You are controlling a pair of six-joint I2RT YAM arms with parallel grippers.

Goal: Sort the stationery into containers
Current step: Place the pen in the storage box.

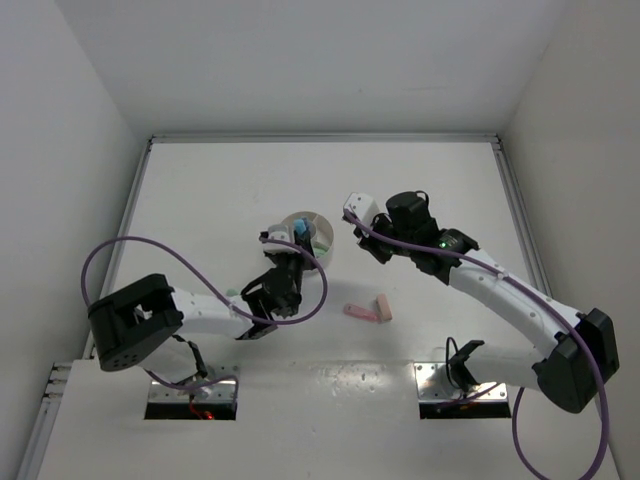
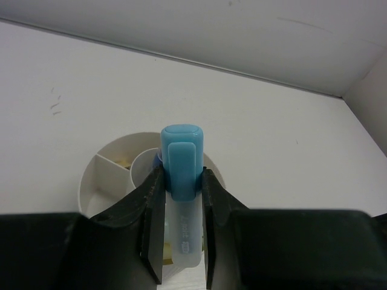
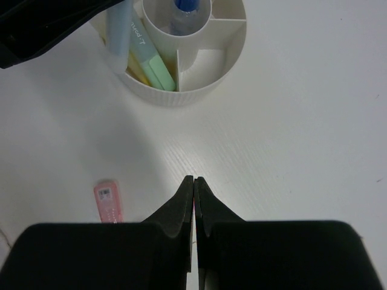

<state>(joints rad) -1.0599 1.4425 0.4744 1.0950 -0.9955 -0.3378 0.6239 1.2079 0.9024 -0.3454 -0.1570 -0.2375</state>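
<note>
One light blue marker, smooth plastic with a rounded, clipped cap and a pale barrel, is clamped between the black jaws of the left gripper, above the dish. This round white dish, ribbed outside, sits mid-worktop. A mint bar and a yellow bar lie in one wedge. The right gripper hangs pressed closed and empty, near the dish, with a pink bar lying close by. The marker's lower end is hidden.
</note>
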